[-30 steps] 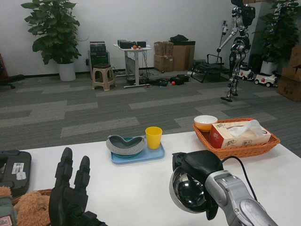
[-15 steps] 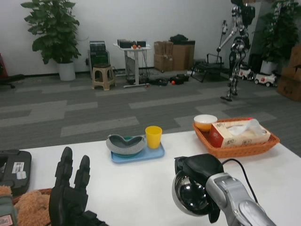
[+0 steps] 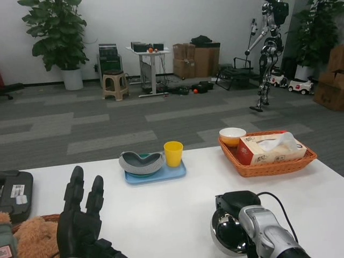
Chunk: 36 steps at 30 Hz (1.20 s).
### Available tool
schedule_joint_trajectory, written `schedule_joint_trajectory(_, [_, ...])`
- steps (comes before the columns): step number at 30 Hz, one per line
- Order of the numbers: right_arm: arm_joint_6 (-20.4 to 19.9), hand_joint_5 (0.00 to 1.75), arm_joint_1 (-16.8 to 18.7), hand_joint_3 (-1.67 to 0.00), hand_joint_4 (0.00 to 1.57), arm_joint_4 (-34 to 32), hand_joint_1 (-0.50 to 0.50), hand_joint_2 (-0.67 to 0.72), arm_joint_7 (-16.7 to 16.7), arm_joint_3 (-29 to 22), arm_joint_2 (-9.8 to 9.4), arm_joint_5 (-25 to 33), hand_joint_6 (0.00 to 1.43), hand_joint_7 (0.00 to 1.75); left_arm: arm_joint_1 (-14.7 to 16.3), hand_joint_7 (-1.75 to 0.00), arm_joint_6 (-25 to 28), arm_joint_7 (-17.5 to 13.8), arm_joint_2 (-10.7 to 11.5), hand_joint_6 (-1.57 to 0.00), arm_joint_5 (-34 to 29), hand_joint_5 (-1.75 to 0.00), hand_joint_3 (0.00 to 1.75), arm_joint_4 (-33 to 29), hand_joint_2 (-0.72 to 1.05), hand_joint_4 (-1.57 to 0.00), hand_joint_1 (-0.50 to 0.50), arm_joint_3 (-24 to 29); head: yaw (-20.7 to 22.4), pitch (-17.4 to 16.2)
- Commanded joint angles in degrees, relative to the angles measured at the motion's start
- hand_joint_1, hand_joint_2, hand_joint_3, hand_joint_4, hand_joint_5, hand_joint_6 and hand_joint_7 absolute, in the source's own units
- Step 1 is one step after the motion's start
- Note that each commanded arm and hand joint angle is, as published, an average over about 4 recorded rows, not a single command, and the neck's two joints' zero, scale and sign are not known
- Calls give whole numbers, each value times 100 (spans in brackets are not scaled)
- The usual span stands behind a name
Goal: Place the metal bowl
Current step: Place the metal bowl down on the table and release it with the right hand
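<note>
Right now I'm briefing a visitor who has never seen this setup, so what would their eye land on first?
Probably the shiny metal bowl gripped by the right hand low at the near right of the white table. Next the yellow cup on the blue tray at the middle, and the orange basket with a tissue box at the far right. The left hand is raised, fingers apart, at the near left.

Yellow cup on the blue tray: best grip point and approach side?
Take the yellow cup around its side wall, above the blue tray. It stands upright with its mouth open and shows no handle, so a wrap around the wall fits. Come from its right: the grey dish sits close on its left, while the white table on its right is open. The right hand holds the metal bowl.
</note>
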Motion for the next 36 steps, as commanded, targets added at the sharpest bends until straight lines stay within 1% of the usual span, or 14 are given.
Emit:
schedule_joint_trajectory(1, [-25,87,-249,-135,157,401,17,-3,-344,-61,101,-27,67,161,17,0,-25,-6,-1,0,1,0,0,-8,-72,0,-48,24,-25,-47])
schedule_joint_trajectory(4, [-36,87,-368,-135,157,685,17,-3,-550,-61,151,-34,66,161,8,0,-25,-6,1,0,-3,0,0,3,-72,0,-48,22,-54,-83])
schedule_joint_trajectory(8, [-42,87,-460,-127,157,911,17,-3,-783,-61,206,-34,62,161,-16,0,-25,-6,5,0,-3,0,0,17,-72,0,-48,6,-69,-140])
schedule_joint_trajectory(12, [-45,87,-524,-121,157,1104,17,-3,-911,-61,248,-45,62,154,-18,0,-25,-6,-1,0,-3,0,0,10,-72,0,-48,4,-77,-187])
schedule_joint_trajectory(16, [-36,87,-555,-119,157,1247,17,-3,-1007,-41,279,-78,63,154,-18,0,-25,-6,-4,0,-3,0,0,14,-72,0,-48,4,-105,-245])
schedule_joint_trajectory(19, [-9,87,-601,-119,157,1423,17,-8,-1073,-12,301,-117,69,154,-18,0,-25,-6,-4,0,-3,0,0,17,-72,0,-48,0,-138,-300])
schedule_joint_trajectory(23, [13,87,-636,-127,157,1656,17,-11,-1170,19,314,-148,79,154,-18,0,-25,-6,-4,0,-3,0,0,17,-72,0,-48,-5,-173,-374])
schedule_joint_trajectory(26, [13,87,-643,-127,157,1761,17,-16,-1212,21,318,-142,83,154,-18,0,-25,-6,-4,0,-3,0,0,17,-72,0,-48,-5,-205,-432])
schedule_joint_trajectory(28, [17,87,-645,-127,157,1801,17,-16,-1218,23,318,-131,86,154,-18,0,-25,-6,-4,0,-3,0,2,17,-72,0,-48,-9,-232,-467])
schedule_joint_trajectory(30, [21,92,-645,-127,157,1842,17,-16,-1220,23,318,-104,89,150,-18,0,-25,-6,-4,0,-8,0,2,17,-72,0,-48,-29,-256,-492])
schedule_joint_trajectory(33, [21,102,-645,-127,157,1867,15,-16,-1231,19,318,-82,96,138,-18,0,-25,-6,-4,0,-12,0,0,17,-72,0,-48,-53,-271,-529])
schedule_joint_trajectory(34, [21,116,-647,-127,157,1875,14,-16,-1238,21,318,-80,99,133,-18,0,-25,-6,-4,0,-12,0,0,17,-72,0,-48,-55,-276,-543])
schedule_joint_trajectory(36, [41,148,-660,-127,151,1904,12,-16,-1249,27,318,-78,107,136,-18,0,-25,-6,-4,0,-12,0,4,17,-72,0,-48,-57,-282,-574])
